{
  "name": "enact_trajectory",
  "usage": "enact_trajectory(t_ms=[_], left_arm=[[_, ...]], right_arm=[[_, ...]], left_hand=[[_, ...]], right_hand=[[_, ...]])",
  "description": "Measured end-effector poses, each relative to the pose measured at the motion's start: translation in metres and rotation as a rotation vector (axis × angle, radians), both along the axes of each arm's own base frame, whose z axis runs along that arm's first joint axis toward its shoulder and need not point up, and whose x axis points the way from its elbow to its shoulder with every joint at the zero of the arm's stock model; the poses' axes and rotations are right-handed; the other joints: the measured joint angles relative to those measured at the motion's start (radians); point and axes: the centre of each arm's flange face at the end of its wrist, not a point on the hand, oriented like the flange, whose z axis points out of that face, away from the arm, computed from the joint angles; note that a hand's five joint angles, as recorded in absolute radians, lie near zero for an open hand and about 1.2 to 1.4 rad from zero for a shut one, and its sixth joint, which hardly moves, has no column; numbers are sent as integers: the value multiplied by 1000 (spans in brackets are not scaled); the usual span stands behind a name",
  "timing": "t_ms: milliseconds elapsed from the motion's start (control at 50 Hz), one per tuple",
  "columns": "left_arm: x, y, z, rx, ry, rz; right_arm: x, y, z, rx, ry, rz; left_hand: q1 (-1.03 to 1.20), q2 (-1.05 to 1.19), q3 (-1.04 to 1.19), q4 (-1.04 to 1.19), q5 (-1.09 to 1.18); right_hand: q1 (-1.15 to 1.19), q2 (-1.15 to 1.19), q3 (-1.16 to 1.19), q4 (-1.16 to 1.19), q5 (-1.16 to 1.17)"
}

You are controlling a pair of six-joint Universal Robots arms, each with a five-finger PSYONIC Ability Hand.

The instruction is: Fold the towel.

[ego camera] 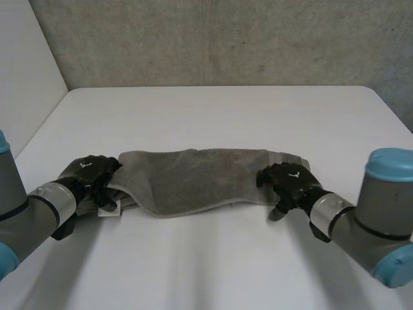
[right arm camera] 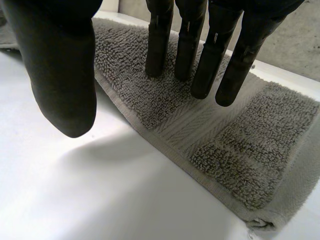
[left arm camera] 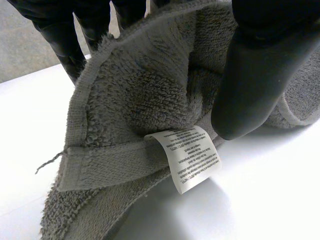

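Note:
A grey towel lies folded in a long band across the middle of the white table. My left hand is at its left end. In the left wrist view the towel's corner is lifted and pinched between the thumb and the fingers behind it, with a white care label hanging below. My right hand is at the right end. Its fingers are straight just above the towel's edge band, the thumb held apart over the bare table, gripping nothing.
The table has bare room in front of the towel and behind it. A concrete wall rises beyond the far edge. My two forearms come in from the near corners.

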Motion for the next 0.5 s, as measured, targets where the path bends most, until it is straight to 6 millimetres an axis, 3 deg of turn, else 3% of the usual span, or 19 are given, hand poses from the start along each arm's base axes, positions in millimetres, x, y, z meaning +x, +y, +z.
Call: enact_trajectory(t_ms=[240, 380, 500], left_arm=[[0, 0, 1, -1, 1, 0], [1, 0, 0, -1, 1, 1], [1, 0, 0, -1, 1, 2]], right_arm=[[29, -2, -16, -41, -23, -36], [30, -11, -19, -65, -15, -93], [26, -15, -11, -88, -17, -137]], left_hand=[[0, 0, 0, 0, 0], [0, 0, 0, 0, 0], [0, 0, 0, 0, 0]], right_hand=[[47, 15, 37, 31, 79], [68, 36, 63, 56, 106], [68, 36, 63, 56, 106]])
